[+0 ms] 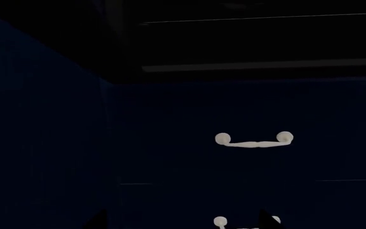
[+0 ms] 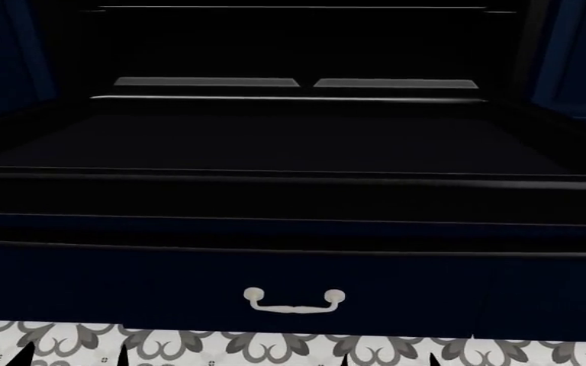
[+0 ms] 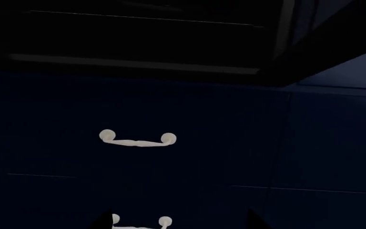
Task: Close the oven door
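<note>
Door panel of the oven, the oven door [image 2: 272, 145], lies folded down flat and open, spanning nearly the full width of the head view, its front edge projecting above the navy drawer front [image 2: 304, 293]. Beyond its hinge edge, two grey racks [image 2: 298, 81] sit side by side inside the dark cavity. A white curved handle [image 2: 295, 300] is mounted at the drawer front's centre. Patterned floor [image 2: 272, 347] runs below the drawer.

Left gripper [image 1: 183, 222]: only two dark fingertips show, standing well apart, facing the drawer fronts, holding nothing. Right gripper [image 3: 179, 220]: the same, tips wide apart, empty. Both wrist views show the door's underside overhead.
</note>
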